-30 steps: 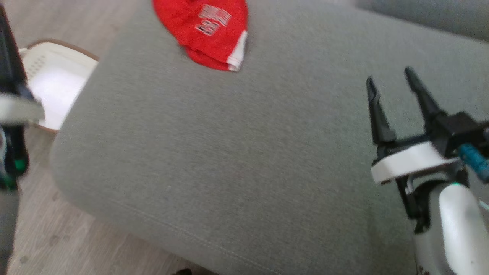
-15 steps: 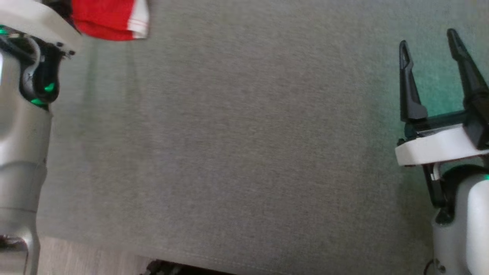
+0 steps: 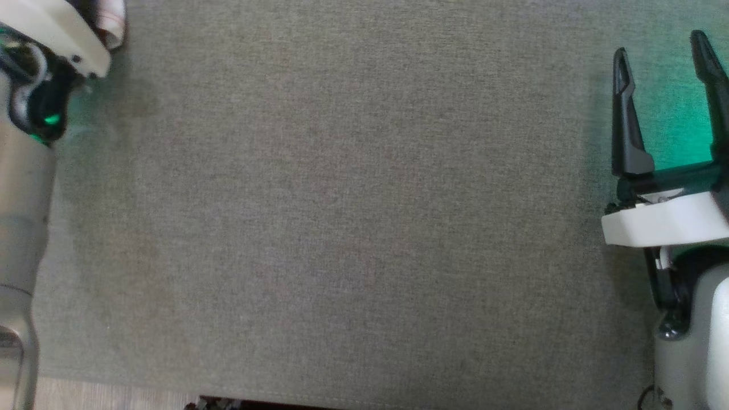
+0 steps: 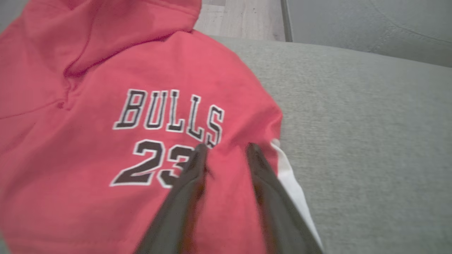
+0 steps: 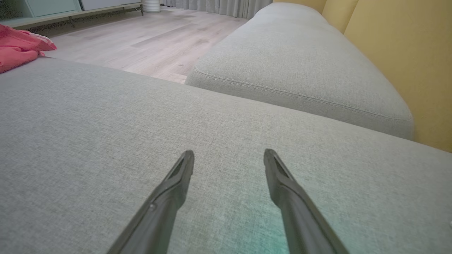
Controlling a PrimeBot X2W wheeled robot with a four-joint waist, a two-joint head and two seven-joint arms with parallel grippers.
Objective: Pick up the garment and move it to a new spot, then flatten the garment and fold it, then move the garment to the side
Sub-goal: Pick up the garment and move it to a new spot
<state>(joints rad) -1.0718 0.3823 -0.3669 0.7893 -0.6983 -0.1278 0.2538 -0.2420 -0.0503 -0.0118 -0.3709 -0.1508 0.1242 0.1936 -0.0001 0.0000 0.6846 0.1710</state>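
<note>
The head camera has swung across the sofa cushion (image 3: 342,199), so the red jersey (image 3: 112,21) that lay at top centre has slid away to the upper left corner, where just a scrap of its white trim peeks out. The left arm (image 3: 23,188), a blur at the left edge before, now runs up that edge with its white wrist plate over the jersey. The right gripper (image 3: 659,44) sits higher and nearer the right edge, and a green glow (image 3: 678,119) now tints the cushion beside it.
</note>
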